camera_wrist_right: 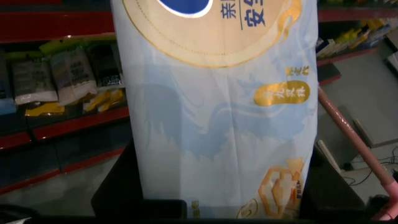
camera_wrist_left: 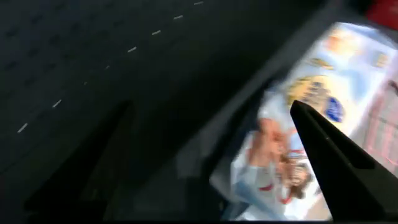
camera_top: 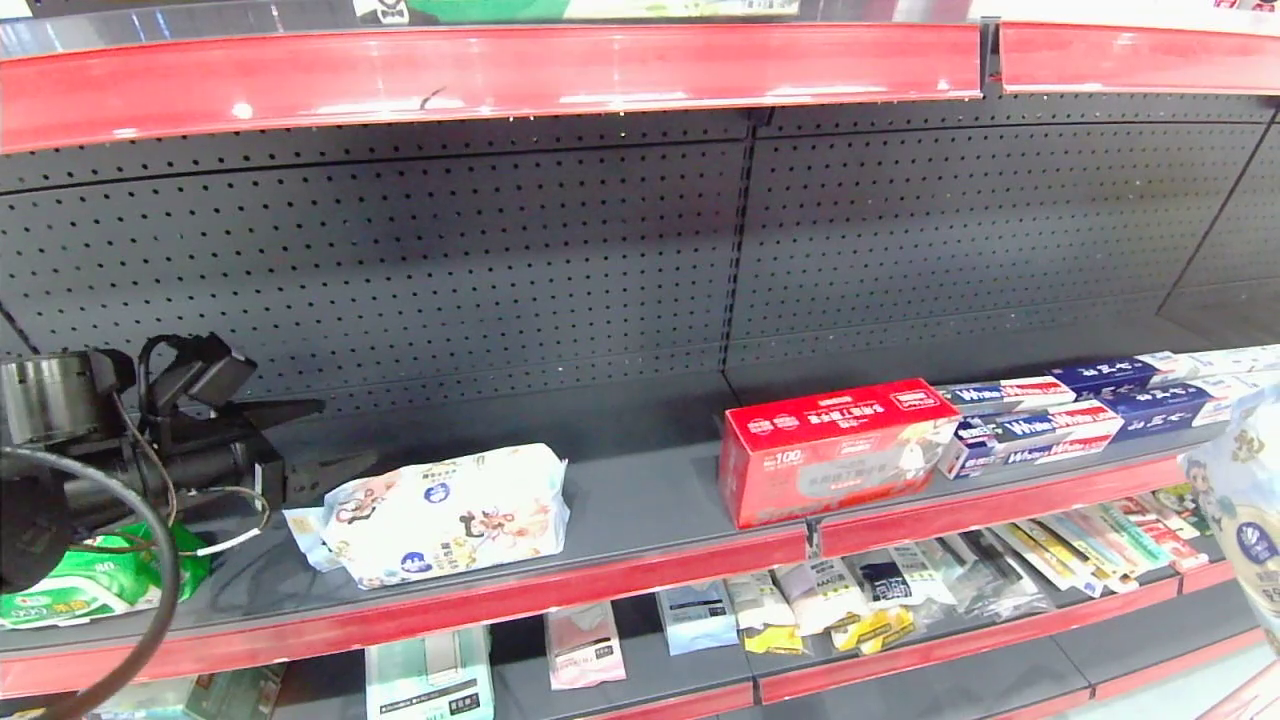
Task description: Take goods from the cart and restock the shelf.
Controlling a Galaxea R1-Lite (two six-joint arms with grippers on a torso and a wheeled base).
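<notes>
On the shelf (camera_top: pixel 640 480), left of centre on the middle board, a wet-wipes pack (camera_top: pixel 440 515) lies flat. The left tool (camera_top: pixel 345 432) sits right at its left end, fingers spread wide with one above and one low by the crimped edge. Whether the low one touches the film, I can't tell. From the left wrist, the fingers (camera_wrist_left: pixel 329 162) stand well apart with the wet-wipes pack (camera_wrist_left: pixel 311 130) just beyond them, and nothing is gripped.

Over at the right edge hangs the pale-blue pack (camera_top: pixel 1240 500), off the board and out in front of the toothpaste boxes (camera_top: pixel 1040 430). The right tool (camera_wrist_right: pixel 224 155) is pinching it. In the right wrist view the pale-blue pack (camera_wrist_right: pixel 217 112) stands tall between two dark fingers pressed to either flank.

Now, handling. Both look like soft film pouches: squashy, glossy, probably a bit slippery, with some heft but nothing fragile. I'd say a squeeze dents them rather than breaks them. The best hold looks to be across the thick middle of the body, not the thin sealed ends, which would likely fold and slide out. The right tool's grip across the width looks sound for that reason, though a tall pouch held low could well sag or swing.

There's bare board between the wet-wipes pack and the red box (camera_top: pixel 835 450), a fair landing spot by my reckoning.
</notes>
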